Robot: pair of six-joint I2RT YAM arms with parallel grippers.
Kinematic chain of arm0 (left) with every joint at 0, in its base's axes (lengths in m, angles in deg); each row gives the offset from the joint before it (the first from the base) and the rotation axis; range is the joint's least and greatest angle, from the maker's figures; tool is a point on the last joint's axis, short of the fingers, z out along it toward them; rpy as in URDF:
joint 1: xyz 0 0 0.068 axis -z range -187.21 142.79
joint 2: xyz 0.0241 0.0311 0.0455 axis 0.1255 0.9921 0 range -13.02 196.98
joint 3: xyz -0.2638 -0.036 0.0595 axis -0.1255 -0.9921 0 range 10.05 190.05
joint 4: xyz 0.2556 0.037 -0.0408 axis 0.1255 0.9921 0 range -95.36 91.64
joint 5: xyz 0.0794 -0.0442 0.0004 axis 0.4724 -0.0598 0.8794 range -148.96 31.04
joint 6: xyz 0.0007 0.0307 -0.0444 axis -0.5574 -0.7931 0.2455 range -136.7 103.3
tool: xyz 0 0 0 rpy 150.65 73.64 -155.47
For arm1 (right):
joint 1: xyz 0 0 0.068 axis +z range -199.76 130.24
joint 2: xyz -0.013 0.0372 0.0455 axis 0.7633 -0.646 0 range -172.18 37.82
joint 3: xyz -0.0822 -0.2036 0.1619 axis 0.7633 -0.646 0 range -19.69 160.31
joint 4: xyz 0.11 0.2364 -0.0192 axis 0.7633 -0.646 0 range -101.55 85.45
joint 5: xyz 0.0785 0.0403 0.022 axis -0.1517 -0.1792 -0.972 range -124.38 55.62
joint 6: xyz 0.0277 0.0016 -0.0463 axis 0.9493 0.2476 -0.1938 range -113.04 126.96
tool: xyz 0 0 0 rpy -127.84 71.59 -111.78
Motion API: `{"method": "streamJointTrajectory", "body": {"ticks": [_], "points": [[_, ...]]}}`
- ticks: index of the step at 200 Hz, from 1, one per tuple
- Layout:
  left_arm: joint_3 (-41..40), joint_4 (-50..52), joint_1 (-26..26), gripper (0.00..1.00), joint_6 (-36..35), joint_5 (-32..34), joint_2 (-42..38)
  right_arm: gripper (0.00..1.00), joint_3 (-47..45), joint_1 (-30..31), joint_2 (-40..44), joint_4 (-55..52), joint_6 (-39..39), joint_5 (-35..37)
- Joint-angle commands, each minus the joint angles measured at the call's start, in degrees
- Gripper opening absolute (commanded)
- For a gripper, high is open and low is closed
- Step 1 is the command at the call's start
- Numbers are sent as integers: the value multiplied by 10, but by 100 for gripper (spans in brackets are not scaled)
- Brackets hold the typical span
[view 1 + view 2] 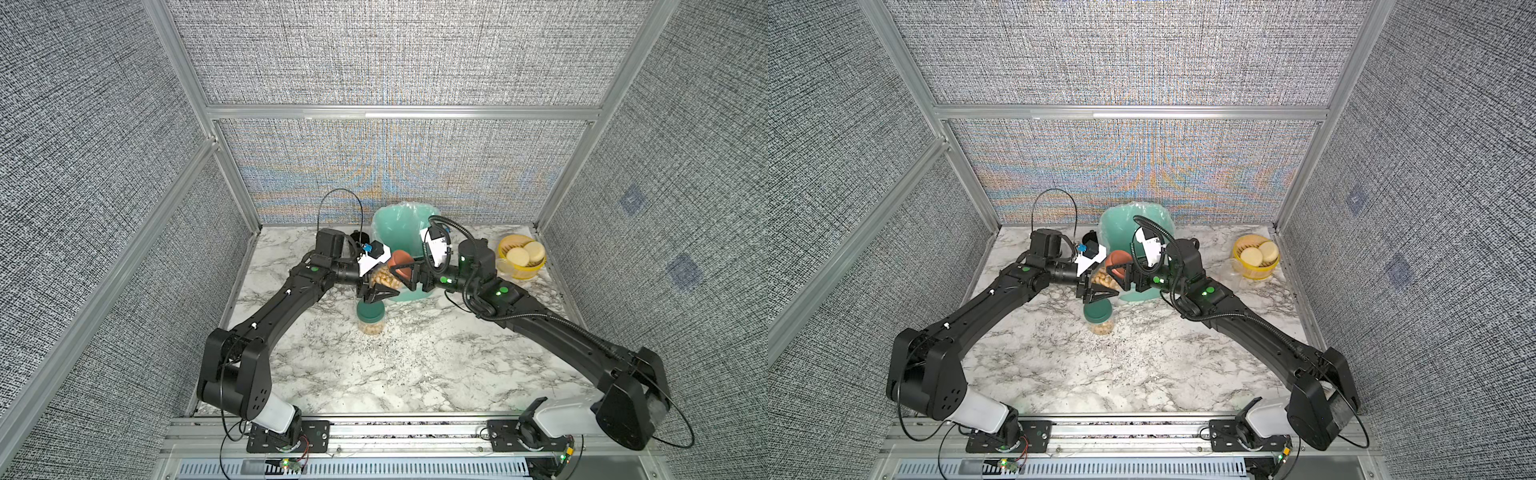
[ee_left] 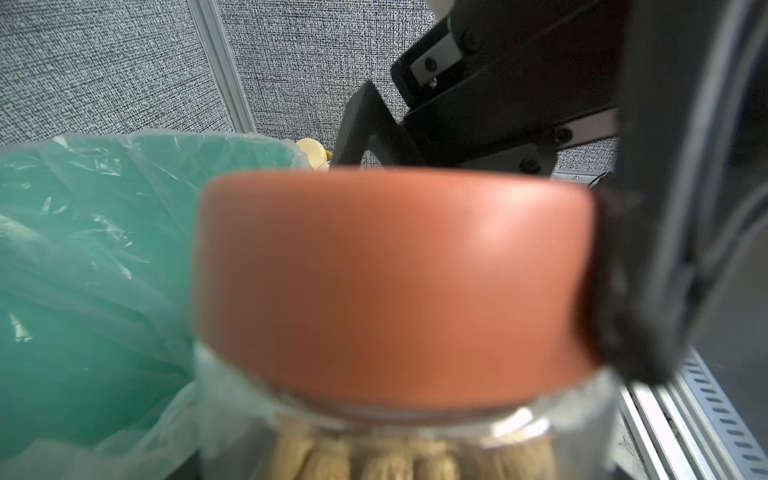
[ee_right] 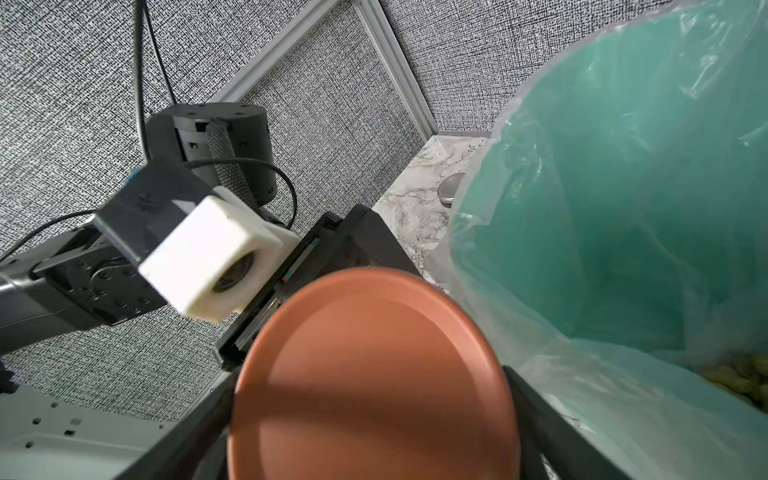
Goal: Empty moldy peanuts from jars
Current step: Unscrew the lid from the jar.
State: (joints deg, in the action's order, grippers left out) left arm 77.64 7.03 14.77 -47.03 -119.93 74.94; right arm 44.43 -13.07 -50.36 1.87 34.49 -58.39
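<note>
My right tool [image 1: 406, 271] brackets the round terracotta-orange screw lid [image 3: 374, 365]; whether it presses yet, I cannot tell. My left tool [image 1: 376, 294] grips that small clear plastic jar [image 1: 384, 280], raised just beside the teal bag-lined bin [image 1: 392, 228], with the pale tan oval peanuts [image 2: 374, 461] inside and the lid on. Loose peanuts [image 3: 744, 376] lie in the bin. The green-lidded clear jar [image 1: 371, 320] stands full on the marbled desk [image 1: 415, 365]. Judged: most work remains.
</note>
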Motion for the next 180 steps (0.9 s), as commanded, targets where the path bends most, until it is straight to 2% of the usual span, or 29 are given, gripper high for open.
{"method": "streamJointTrajectory", "body": {"ticks": [1, 43, 116, 162, 180], "points": [[6, -32, -2, 0, -5, -22, -1, 78, 8, 0, -5, 5, -6, -22], [8, -26, -2, 0, -7, -25, -1, 59, 27, -2, -15, -20, -57, -61], [5, -15, -3, 0, -14, -42, -3, 47, 103, -32, -54, -131, -242, -167], [16, 18, -3, 0, -34, -46, -2, 28, 143, -42, -77, -199, -340, -184], [17, 19, -3, 0, -33, -48, 0, 25, 146, -44, -78, -208, -362, -183]]}}
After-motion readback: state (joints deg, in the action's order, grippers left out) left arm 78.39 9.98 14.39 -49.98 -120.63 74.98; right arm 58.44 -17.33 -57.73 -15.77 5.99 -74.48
